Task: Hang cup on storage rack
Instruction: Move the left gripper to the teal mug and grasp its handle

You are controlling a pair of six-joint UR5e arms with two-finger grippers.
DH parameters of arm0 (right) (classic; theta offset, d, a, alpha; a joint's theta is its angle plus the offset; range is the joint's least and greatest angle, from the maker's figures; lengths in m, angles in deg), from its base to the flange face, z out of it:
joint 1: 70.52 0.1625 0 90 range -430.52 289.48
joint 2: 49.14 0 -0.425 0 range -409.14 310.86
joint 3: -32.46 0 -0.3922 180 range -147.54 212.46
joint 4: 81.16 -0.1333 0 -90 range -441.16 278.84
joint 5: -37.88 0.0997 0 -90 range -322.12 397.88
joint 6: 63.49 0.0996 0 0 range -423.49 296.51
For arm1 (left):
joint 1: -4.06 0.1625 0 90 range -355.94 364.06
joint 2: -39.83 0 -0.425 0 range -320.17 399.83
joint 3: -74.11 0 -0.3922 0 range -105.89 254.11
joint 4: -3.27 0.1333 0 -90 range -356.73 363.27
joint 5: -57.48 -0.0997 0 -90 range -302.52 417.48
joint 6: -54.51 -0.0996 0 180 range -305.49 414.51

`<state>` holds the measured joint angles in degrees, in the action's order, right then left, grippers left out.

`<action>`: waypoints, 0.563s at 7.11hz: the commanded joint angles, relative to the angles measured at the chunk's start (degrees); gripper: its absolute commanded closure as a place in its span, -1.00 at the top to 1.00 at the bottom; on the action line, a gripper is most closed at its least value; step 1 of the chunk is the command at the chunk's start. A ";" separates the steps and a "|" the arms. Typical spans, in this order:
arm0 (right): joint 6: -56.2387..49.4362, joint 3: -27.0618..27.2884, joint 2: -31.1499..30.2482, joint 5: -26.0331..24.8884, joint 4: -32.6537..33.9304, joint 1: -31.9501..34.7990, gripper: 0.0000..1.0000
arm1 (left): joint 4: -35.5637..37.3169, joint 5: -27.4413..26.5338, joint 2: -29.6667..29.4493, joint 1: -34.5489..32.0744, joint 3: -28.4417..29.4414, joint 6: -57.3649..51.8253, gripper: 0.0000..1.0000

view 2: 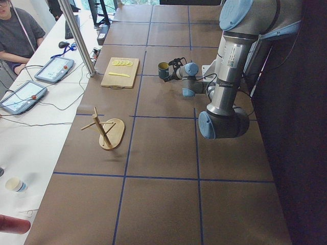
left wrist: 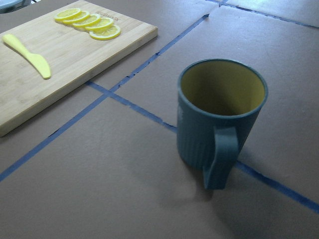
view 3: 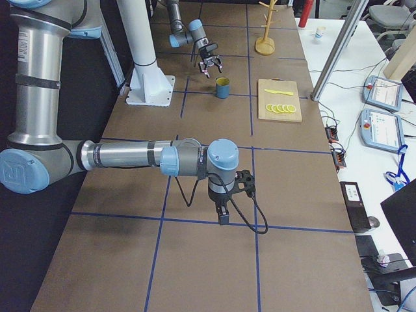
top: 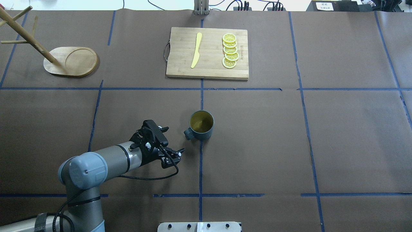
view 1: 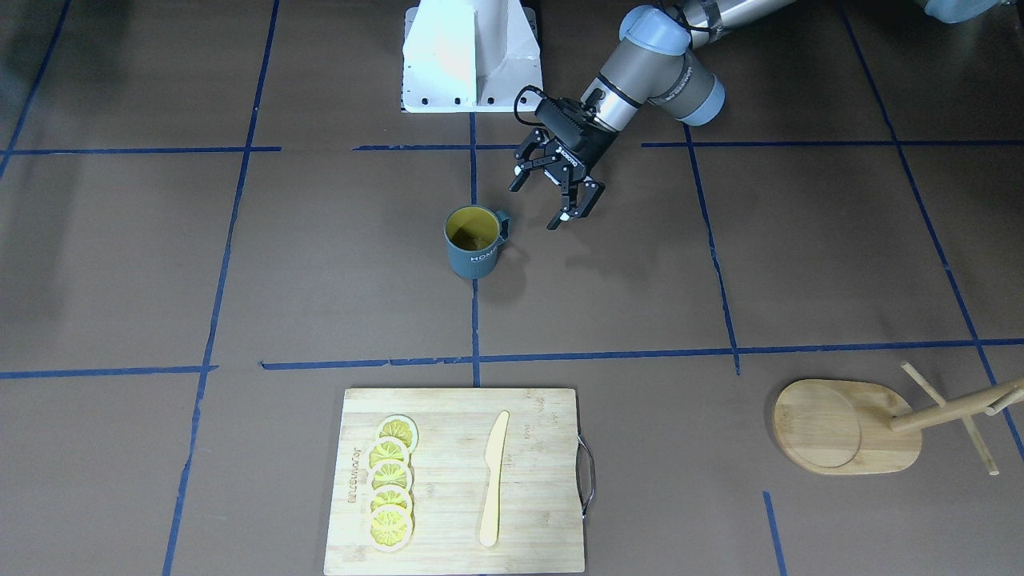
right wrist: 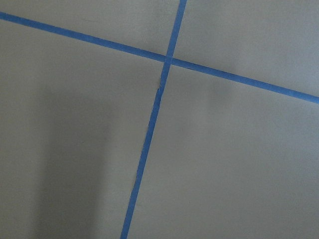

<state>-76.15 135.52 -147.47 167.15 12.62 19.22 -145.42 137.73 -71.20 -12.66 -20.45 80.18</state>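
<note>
Cup (view 1: 474, 240) upright on the robot's side of the cutting board (view 1: 448, 480), handle facing left gripper (view 1: 534, 206) just beside it, not touching, jaws wide apart, empty, right gripper (view 3: 224, 218) open, storage rack (view 1: 848, 424) pegs cropped.

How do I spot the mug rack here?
Start at the cutting board with lemon slices on the table's far side. Follow that side toward the robot's left: the storage rack stands alone there. Only it has an oval base and a post with thin pegs.

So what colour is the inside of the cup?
Yellow inside the cup; the left wrist view shows it best.
</note>
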 commanded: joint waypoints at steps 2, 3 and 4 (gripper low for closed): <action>0.00 -0.06 0.06 -0.08 0.00 0.00 1.00 | -0.02 -0.26 -6.03 0.37 5.96 -0.18 0.96; 0.00 -0.15 0.06 -0.08 0.00 0.00 1.00 | 0.24 -0.26 -6.73 0.37 6.15 -0.18 0.92; 0.00 -0.15 0.06 -0.08 0.00 0.00 1.00 | 0.33 -0.26 -6.74 0.37 6.23 -0.18 0.75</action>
<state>-76.15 135.41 -147.41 167.08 12.62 19.22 -145.21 137.47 -77.53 -12.30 -14.60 80.01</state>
